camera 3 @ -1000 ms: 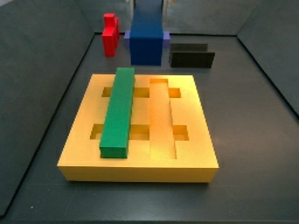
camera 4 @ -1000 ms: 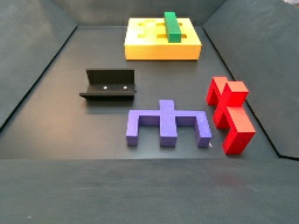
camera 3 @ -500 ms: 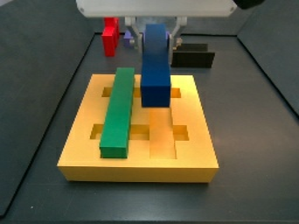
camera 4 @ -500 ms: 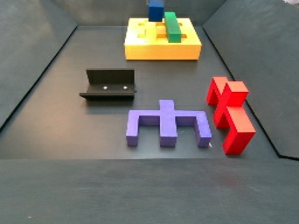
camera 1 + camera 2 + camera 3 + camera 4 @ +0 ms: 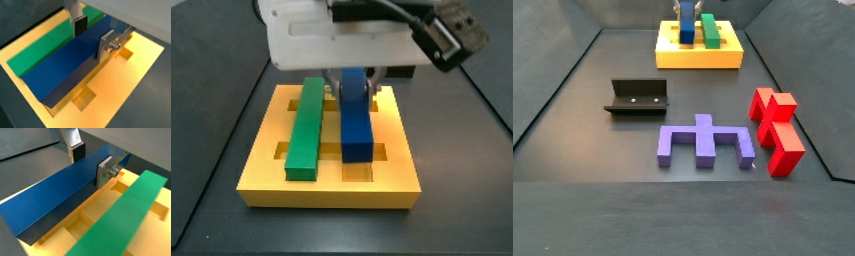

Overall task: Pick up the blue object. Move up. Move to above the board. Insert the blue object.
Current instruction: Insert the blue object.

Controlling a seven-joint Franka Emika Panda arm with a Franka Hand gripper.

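Gripper (image 5: pixel 92 34) is hovering over the board (image 5: pixel 398 178), jaws clamping the blue object (image 5: pixel 354 125) near its middle. Blue object is hanging lengthwise over a groove beside the green bar (image 5: pixel 306 130), apparently lined up for insertion; whether seated is unclear.

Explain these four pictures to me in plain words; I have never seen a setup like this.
This is a robot arm whose gripper, two flat silver fingers, is shut on the blue object, a long bar. It holds the bar just over the board, a yellow grooved slab, beside the green bar already lying in a groove. Two pictures come from cameras on the wrist, looking down past the fingers. The other two come from cameras fixed beside the table. Also on the dark floor, away from the board: the fixture, a purple notched block and red blocks.
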